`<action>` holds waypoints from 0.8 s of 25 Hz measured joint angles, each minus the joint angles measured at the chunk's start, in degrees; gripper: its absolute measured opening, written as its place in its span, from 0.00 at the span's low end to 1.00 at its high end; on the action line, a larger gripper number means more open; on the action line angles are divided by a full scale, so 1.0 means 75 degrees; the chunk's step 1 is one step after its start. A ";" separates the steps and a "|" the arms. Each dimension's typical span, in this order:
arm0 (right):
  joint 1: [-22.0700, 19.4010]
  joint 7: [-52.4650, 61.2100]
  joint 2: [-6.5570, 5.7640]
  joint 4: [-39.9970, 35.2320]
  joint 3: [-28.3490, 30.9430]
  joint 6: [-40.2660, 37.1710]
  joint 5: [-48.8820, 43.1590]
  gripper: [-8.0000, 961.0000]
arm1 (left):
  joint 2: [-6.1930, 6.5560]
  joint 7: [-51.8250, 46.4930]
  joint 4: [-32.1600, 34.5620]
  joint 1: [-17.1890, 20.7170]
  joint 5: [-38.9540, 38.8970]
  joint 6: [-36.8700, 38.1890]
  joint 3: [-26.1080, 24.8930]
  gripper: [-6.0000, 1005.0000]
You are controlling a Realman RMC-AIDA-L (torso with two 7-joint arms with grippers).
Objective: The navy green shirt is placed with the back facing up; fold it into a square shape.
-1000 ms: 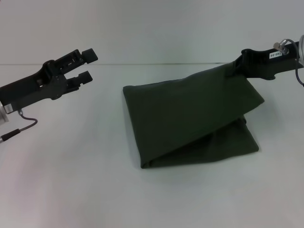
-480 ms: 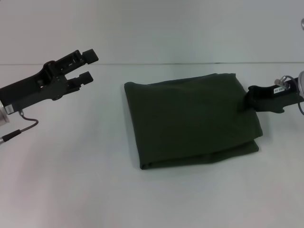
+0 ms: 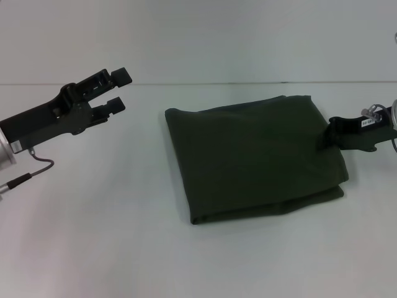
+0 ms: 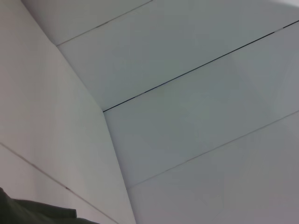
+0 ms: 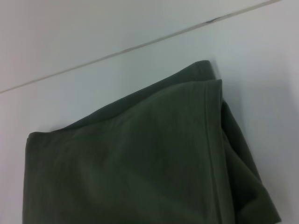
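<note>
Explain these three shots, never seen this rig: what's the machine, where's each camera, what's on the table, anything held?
It is a two-armed robot with black grippers. The wide shot comes from its head camera; the other two come from cameras on the wrists. On the white table lies the navy green shirt, folded into a rough rectangle. The left gripper hovers off to the shirt's left, jaws open and empty. The right gripper sits at the shirt's right edge; whether it grips the cloth cannot be seen. The right wrist view shows the shirt's layered corner; the left wrist view shows mostly white panels.

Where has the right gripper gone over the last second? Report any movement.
Yes. The right gripper dropped from above the shirt's right side to the navy green shirt, whose lifted flap now lies flat.
</note>
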 joint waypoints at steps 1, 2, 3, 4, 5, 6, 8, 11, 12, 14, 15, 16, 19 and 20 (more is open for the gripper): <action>-0.0018 -0.0017 0.0012 0.0002 0.0011 0.0026 0.0000 0.12 | -0.0001 0.0007 -0.0018 0.0000 0.0000 0.0001 0.0000 0.94; -0.0035 -0.0035 0.0022 0.0003 0.0016 0.0061 -0.0001 0.13 | -0.0001 0.0013 -0.0032 0.0000 0.0000 0.0003 0.0000 0.94; -0.0055 -0.0047 0.0028 0.0003 0.0015 0.0110 -0.0002 0.13 | -0.0002 0.0019 -0.0047 0.0000 0.0000 0.0004 0.0000 0.94; -0.0071 -0.0051 0.0035 0.0004 0.0012 0.0160 -0.0005 0.14 | -0.0002 0.0026 -0.0058 0.0001 0.0000 0.0004 0.0000 0.94; -0.0082 -0.0054 0.0040 0.0005 0.0007 0.0208 -0.0008 0.15 | -0.0003 0.0035 -0.0068 0.0001 0.0000 0.0005 0.0000 0.94; -0.0087 -0.0054 0.0043 0.0006 0.0000 0.0251 -0.0015 0.15 | -0.0002 0.0045 -0.0085 0.0001 0.0000 0.0006 0.0000 0.94; -0.0090 -0.0053 0.0050 0.0007 -0.0030 0.0315 -0.0080 0.17 | -0.0003 0.0067 -0.0121 0.0001 0.0000 0.0012 -0.0001 0.94; -0.0029 -0.0009 0.0052 0.0008 -0.0087 0.0301 -0.0429 0.19 | -0.0003 0.0076 -0.0141 0.0001 -0.0011 0.0012 -0.0001 0.94; -0.0004 0.0011 0.0053 -0.0017 -0.0099 0.0276 -0.0585 0.20 | -0.0003 0.0078 -0.0144 0.0001 -0.0013 0.0008 -0.0001 0.94; 0.0023 0.0032 0.0054 -0.0124 -0.0099 0.0234 -0.0760 0.27 | -0.0003 0.0085 -0.0148 -0.0006 -0.0015 0.0003 -0.0001 0.94; 0.0022 0.0038 0.0053 -0.0219 -0.0077 0.0221 -0.0789 0.31 | -0.0003 0.0087 -0.0148 -0.0011 -0.0016 0.0007 -0.0001 0.94; 0.0009 0.0044 0.0045 -0.0346 -0.0033 0.0214 -0.0774 0.35 | -0.0003 0.0087 -0.0149 -0.0022 -0.0021 0.0018 -0.0002 0.94; -0.0099 0.0114 0.0050 -0.0895 0.0128 0.0176 -0.0701 0.42 | 0.0002 0.0090 -0.0148 0.0006 -0.0104 0.0066 -0.0010 0.94; -0.0130 0.0134 0.0061 -0.1068 0.0175 0.0188 -0.0668 0.42 | 0.0003 0.0090 -0.0148 0.0026 -0.0137 0.0073 -0.0010 0.94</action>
